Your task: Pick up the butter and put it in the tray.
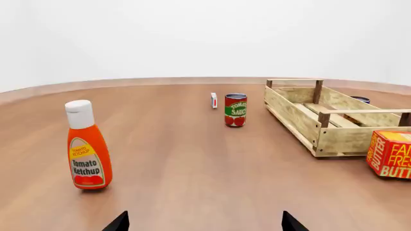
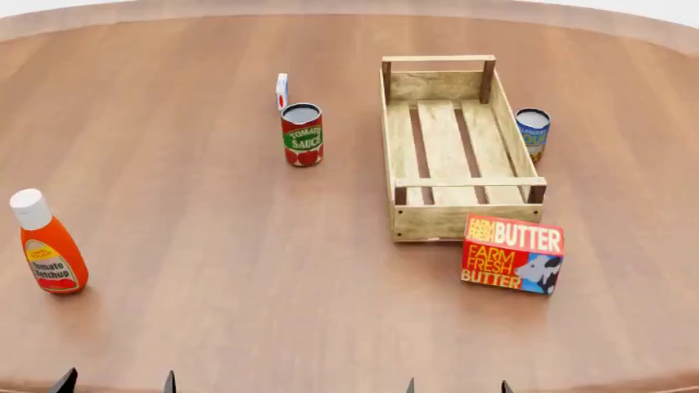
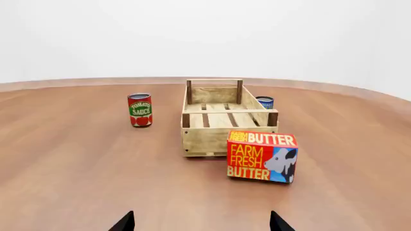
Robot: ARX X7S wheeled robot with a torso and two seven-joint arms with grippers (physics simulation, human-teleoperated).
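Note:
The butter point(image 2: 512, 253) is a red-orange carton with a cow picture, standing on the wooden table just in front of the tray's near right corner; it also shows as butter point(image 3: 261, 156) and, cut off by the picture edge, as butter point(image 1: 390, 154). The tray point(image 2: 450, 222) is a long light-wood slatted crate, empty, also seen as tray point(image 3: 204, 139) and tray point(image 1: 290, 114). My left gripper point(image 2: 114, 382) and right gripper point(image 2: 457, 386) sit at the near table edge, both open with nothing between the fingertips. The right gripper point(image 3: 201, 222) is short of the butter, slightly to its left.
A ketchup bottle point(image 2: 47, 242) stands at the near left. A tomato sauce can point(image 2: 303, 134) and a small white carton point(image 2: 281, 90) stand left of the tray. A blue can point(image 2: 532, 133) stands against the tray's right side. The round table's rim point(image 2: 611, 24) curves behind.

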